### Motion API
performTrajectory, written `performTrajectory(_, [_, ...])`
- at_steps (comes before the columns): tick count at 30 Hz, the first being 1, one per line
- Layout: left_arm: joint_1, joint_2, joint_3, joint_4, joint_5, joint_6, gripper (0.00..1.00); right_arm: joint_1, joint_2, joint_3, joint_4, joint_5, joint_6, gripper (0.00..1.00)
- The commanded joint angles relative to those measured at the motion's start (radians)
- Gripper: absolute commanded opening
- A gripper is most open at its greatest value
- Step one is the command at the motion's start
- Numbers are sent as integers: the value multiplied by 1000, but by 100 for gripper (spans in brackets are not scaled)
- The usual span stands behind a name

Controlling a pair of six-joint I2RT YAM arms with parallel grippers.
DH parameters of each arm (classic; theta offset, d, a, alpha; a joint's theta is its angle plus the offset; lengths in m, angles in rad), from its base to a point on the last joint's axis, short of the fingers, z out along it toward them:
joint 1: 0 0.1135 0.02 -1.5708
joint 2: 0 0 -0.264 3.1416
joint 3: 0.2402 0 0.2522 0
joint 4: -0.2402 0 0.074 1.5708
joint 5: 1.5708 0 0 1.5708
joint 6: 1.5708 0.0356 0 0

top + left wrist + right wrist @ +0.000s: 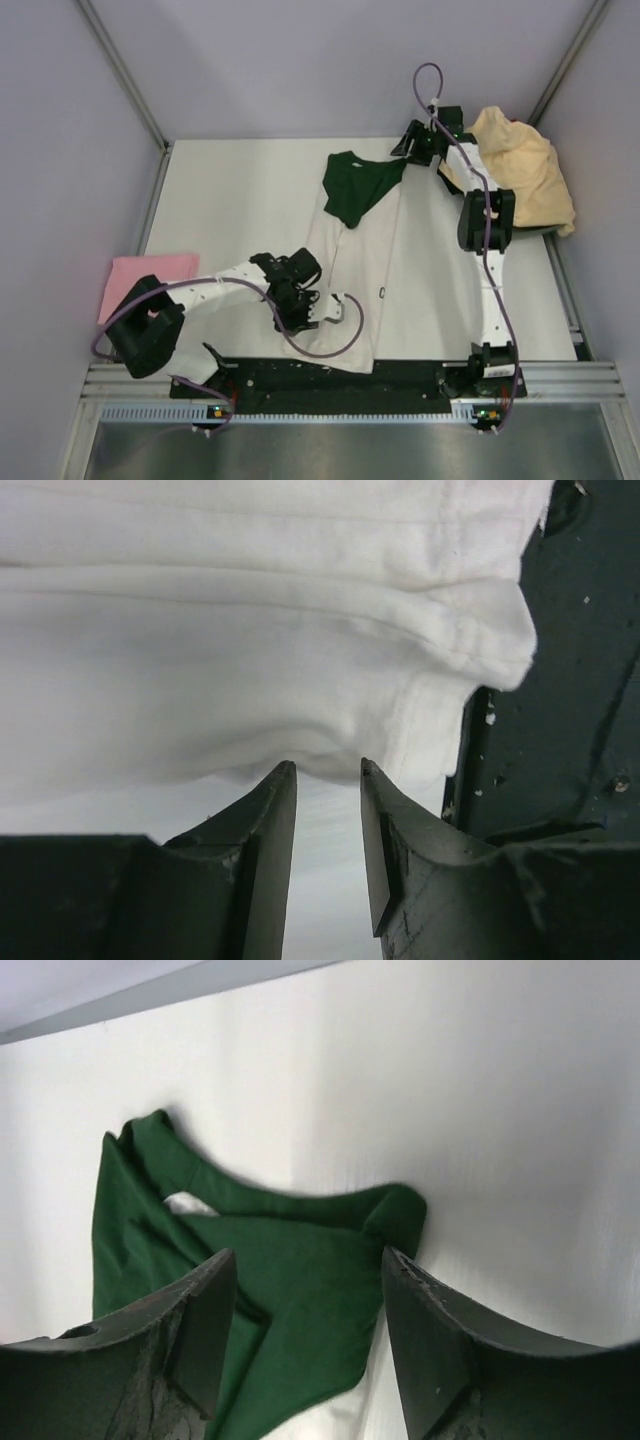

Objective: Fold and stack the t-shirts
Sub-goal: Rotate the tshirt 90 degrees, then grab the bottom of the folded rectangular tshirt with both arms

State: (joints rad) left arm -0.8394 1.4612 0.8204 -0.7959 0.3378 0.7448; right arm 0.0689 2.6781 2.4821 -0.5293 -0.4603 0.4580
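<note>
A white t-shirt lies folded lengthways down the middle of the table, with dark green cloth at its far end. My left gripper is low at the shirt's near left edge. In the left wrist view it is open, its tips just touching the white hem, with nothing between the jaws. My right gripper is at the far end by the green cloth. In the right wrist view it is open wide above the green cloth. A pink shirt lies at the left. A pale yellow-tan shirt is heaped at the far right.
The black base plate runs along the table's near edge, and the shirt's hem reaches it in the left wrist view. Grey walls close the table at the left, back and right. A purple cable loops over the shirt's near end.
</note>
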Motion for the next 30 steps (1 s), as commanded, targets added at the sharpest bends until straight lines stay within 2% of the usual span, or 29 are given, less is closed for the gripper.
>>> performTrajectory(1, [9, -148, 19, -115, -2, 1, 37, 0, -304, -124, 112, -28, -73, 62])
performTrajectory(4, [71, -238, 20, -163, -63, 11, 37, 14, -533, -331, 123, -29, -175, 64])
performTrajectory(8, [183, -347, 66, -224, 32, 50, 41, 97, -890, -749, 182, -75, -374, 65])
performTrajectory(10, [175, -375, 48, -215, 110, 85, 47, 168, -1068, -976, 209, -78, -508, 65])
performTrajectory(13, [114, -400, -26, -128, 168, 140, 52, 310, -1327, -1301, 238, -104, -681, 64])
performTrajectory(15, [86, -397, -73, -74, 194, 183, 54, 405, -1485, -1524, 262, -214, -840, 64])
performTrajectory(17, [79, -400, -121, -36, 219, 238, 56, 530, -1644, -1675, 230, -226, -1011, 69])
performTrajectory(18, [76, -401, -144, -7, 213, 272, 69, 595, -1703, -1739, 210, -207, -1072, 70])
performTrajectory(19, [71, -400, -170, 16, 205, 301, 69, 645, -1751, -1779, 166, -196, -1143, 70])
performTrajectory(20, [68, -395, -196, 41, 198, 332, 98, 702, -1785, -1811, 120, -186, -1191, 70])
performTrajectory(25, [16, -378, -280, 139, 181, 372, 99, 922, -1891, -1916, -17, -23, -1262, 67])
performTrajectory(27, [-9, -375, -303, 191, 164, 344, 98, 1029, -1890, -1951, -3, 66, -1272, 66])
performTrajectory(30, [-41, -363, -322, 211, 133, 332, 91, 1202, -1816, -1993, 89, 216, -1289, 65])
